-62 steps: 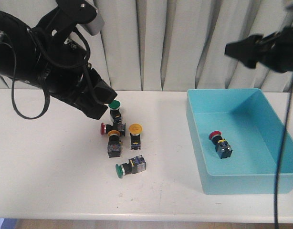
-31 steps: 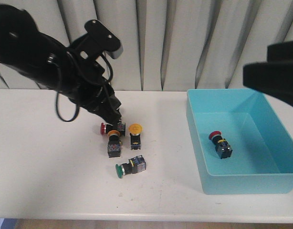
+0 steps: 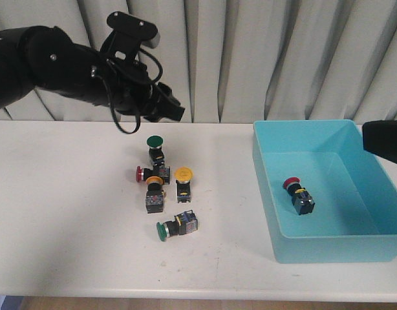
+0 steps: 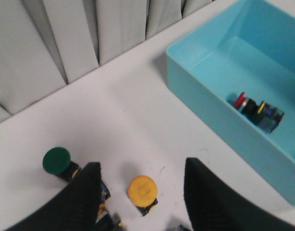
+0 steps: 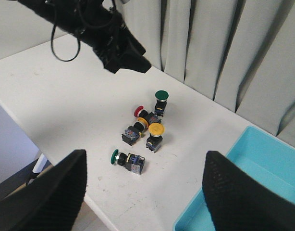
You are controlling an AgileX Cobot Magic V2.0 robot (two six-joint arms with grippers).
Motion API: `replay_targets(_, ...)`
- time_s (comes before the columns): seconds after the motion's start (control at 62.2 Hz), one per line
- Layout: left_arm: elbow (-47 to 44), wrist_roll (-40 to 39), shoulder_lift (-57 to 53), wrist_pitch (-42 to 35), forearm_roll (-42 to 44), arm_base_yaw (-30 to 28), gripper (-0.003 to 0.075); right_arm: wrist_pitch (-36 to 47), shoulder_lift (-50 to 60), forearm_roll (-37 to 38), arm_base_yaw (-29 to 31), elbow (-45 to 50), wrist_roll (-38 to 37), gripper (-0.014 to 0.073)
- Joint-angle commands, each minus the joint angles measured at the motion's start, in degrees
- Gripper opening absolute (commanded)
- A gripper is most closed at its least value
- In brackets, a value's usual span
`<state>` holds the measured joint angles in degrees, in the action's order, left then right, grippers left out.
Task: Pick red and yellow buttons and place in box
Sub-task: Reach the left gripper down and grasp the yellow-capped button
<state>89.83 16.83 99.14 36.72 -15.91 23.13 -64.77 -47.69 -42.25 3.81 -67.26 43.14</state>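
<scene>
Right now we take the box (image 3: 328,248) as our landmark: it sits on the white table (image 3: 69,219), and inside it, on its floor, lies one red button (image 3: 298,195) on its side, its red cap toward the box's far-left corner. Well to the left of the box, out on the table, we see a cluster of buttons. Nearest the box within that cluster stands a yellow button (image 3: 183,175), cap up. Just beyond it, away from the box, a second red button (image 3: 141,174) lies with its cap pointing away from the box, and touching it is another yellow-capped button (image 3: 154,191) lying on its side. At the far edge of the cluster stands a green button (image 3: 154,143), and on the near side a second green button (image 3: 171,227) lies tipped over, cap away from the box. Our left gripper (image 3: 171,107) hangs in the air above and behind the cluster, far from the box, holding nothing; in the left wrist view its fingers (image 4: 85,197) stand wide apart with the yellow button showing between them. Our right gripper (image 5: 142,192) hovers high over the table with its fingers spread wide and empty; in the front view only a dark part of it shows at the box's far-right edge.
</scene>
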Motion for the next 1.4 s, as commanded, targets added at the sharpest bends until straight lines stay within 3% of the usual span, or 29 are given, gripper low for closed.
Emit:
replay_targets(0.0, 6.0, -0.5, 0.6, -1.7, -3.4, -0.4, 0.0424, 2.7, 0.1, -1.9, 0.1, -1.6, -0.1, 0.0488)
replay_targets(0.225, 18.9, -0.9, 11.6, 6.2, -8.4, -1.0, 0.0434, 2.7, 0.1, -1.0, 0.1, -1.6, -0.1, 0.0484)
replay_targets(0.354, 21.9, -0.9, 17.4, 7.0, -8.1, -1.0, 0.0434, 2.7, 0.1, -0.4, 0.1, -1.6, -0.1, 0.0475)
replay_targets(0.66, 22.2, -2.1, 24.4, 11.0, -8.2, -1.3, 0.0434, 2.6, 0.1, -0.4, 0.1, -1.6, -0.2, 0.0465)
replay_targets(1.11, 22.2, -2.1, 25.7, 12.1, -6.1, -1.3, 0.0434, 2.5, 0.1, -0.4, 0.1, -1.6, -0.6, 0.0465)
replay_targets(1.384, 22.1, -2.1, 28.6, 16.9, -6.3, -1.3, 0.0434, 2.5, 0.1, -0.4, 0.1, -1.6, -0.8, 0.0465)
